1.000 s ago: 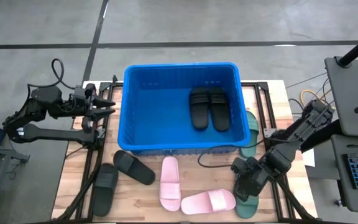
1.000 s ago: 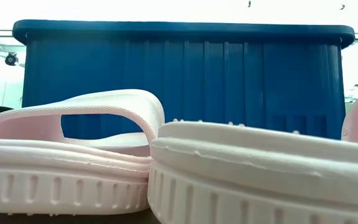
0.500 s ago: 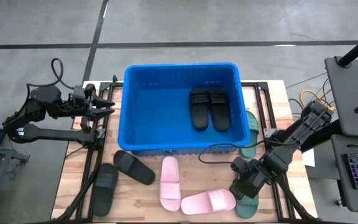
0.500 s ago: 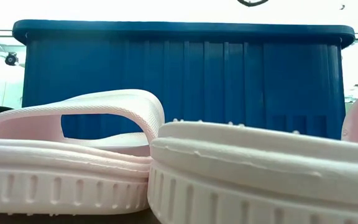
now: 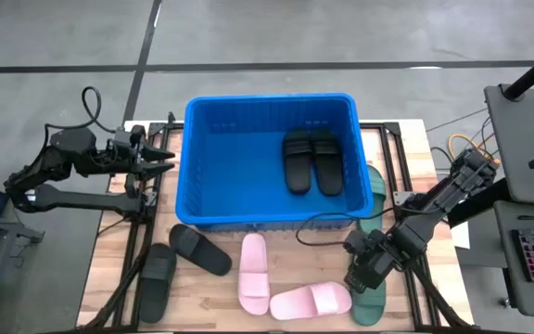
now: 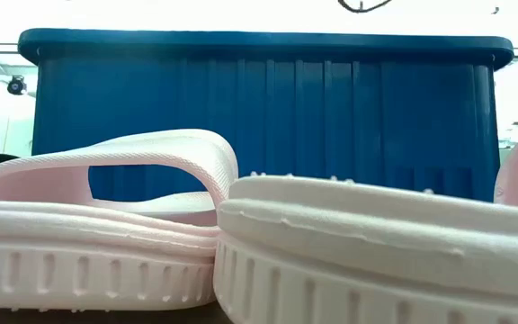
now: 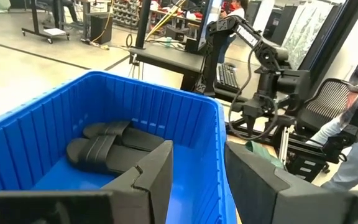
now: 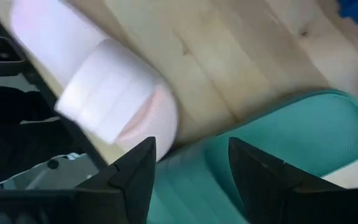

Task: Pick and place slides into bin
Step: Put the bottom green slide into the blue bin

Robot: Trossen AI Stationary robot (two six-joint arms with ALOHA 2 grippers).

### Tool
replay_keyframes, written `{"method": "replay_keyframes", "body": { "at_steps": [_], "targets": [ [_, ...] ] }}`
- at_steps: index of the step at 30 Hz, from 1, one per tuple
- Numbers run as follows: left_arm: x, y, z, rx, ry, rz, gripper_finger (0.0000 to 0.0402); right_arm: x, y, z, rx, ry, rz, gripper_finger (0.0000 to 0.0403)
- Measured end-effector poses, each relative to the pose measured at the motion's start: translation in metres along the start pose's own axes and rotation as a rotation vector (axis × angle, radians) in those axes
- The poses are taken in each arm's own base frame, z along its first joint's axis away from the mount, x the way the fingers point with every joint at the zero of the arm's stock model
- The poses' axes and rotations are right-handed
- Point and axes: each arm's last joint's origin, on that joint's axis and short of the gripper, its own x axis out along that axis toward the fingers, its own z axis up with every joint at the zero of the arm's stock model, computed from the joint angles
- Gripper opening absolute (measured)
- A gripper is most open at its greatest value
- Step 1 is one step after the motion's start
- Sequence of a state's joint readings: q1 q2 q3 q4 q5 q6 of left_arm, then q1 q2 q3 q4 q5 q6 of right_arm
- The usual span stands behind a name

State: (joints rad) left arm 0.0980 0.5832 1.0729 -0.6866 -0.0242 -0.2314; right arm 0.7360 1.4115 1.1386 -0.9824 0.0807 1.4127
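Foam is what I am dealing with: light, soft, a little springy, so a slide should lift easily but may squash or twist if I pinch it badly. My right gripper (image 5: pixel 358 278) hangs low over the dark green slide (image 5: pixel 371 304) at the table's near right corner, and its two fingers (image 8: pixel 134 177) stand apart with nothing between them. Through my wrist camera that green sole fills the gap, with the strap of a pale pink slide (image 8: pixel 120 102) just beside it.

The wide strap looks like the best place to grip, across its arch, since the sole is broad and flat against the wooden table (image 5: pixel 216 292). An edge of the sole would be my second choice.

Two black slides (image 5: pixel 311 160) already lie side by side in the blue bin (image 5: pixel 193 167). Two more black ones (image 5: pixel 199 249) and the other pink slide (image 5: pixel 253 272) sit in front of the bin, and a second green slide (image 5: pixel 373 199) is wedged beside the bin's right wall.

My left gripper (image 5: pixel 160 156) waits by the bin's left rim, fingers parted and empty.
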Motion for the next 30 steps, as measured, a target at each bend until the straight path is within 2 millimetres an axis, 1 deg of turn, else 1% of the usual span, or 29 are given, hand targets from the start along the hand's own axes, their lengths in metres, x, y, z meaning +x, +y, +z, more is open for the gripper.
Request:
{"method": "replay_keyframes", "body": {
  "at_steps": [3,9,12,15,19,24,30],
  "targets": [
    [0.001,0.000,0.000,-0.003,-0.001,0.000,0.0128,0.006,-0.010,-0.001,0.004,0.002,0.021,0.0192],
    [0.002,-0.001,0.003,-0.002,-0.024,-0.004,0.0128,0.016,-0.028,-0.007,-0.018,0.041,0.182,0.0192],
    [0.003,-0.001,0.003,-0.001,-0.027,0.005,0.0128,0.021,-0.039,-0.010,-0.044,0.081,0.173,0.0192],
    [0.004,-0.001,0.003,-0.001,-0.025,0.005,0.0128,0.026,-0.046,-0.014,-0.142,0.142,0.169,0.0192],
    [0.004,-0.001,0.003,-0.002,-0.023,0.006,0.0128,0.029,-0.049,-0.017,-0.252,0.203,0.182,0.0192],
    [0.004,-0.001,0.003,-0.002,-0.025,0.005,0.0128,0.031,-0.049,-0.017,-0.324,0.198,0.181,0.0192],
    [0.004,-0.001,0.003,-0.002,-0.022,0.006,0.0128,0.041,-0.048,-0.018,-0.360,0.211,0.145,0.0192]
  ]
}}
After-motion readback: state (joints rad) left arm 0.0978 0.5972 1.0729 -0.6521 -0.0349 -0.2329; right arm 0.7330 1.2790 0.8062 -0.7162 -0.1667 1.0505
